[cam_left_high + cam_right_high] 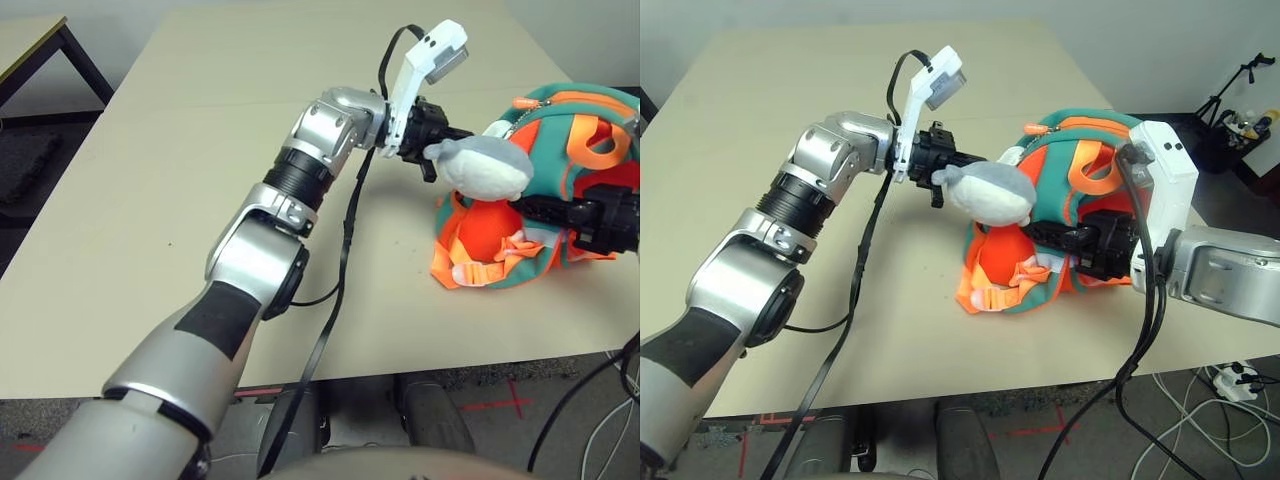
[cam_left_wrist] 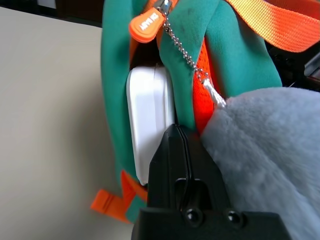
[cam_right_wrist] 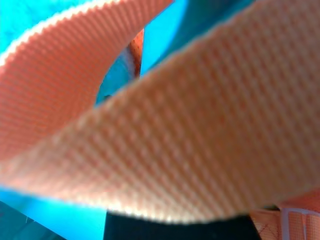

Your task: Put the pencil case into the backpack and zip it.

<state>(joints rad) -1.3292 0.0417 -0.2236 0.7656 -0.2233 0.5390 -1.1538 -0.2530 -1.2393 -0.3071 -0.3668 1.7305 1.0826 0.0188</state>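
One backpack (image 1: pixel 1080 160), one pencil case (image 2: pixel 147 125), one plush dolphin (image 1: pixel 985 190), one table (image 1: pixel 200 150).

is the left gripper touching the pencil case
Cannot tell. In the left wrist view the left gripper, shut, overlaps the edge of the white pencil case inside the backpack; neither contact nor gap shows plainly.

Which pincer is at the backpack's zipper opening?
The left pincer, shut beside the pencil case in the backpack; the right pincer is among the straps.

Bright even light, blurred close strap (image 3: pixel 200 130)
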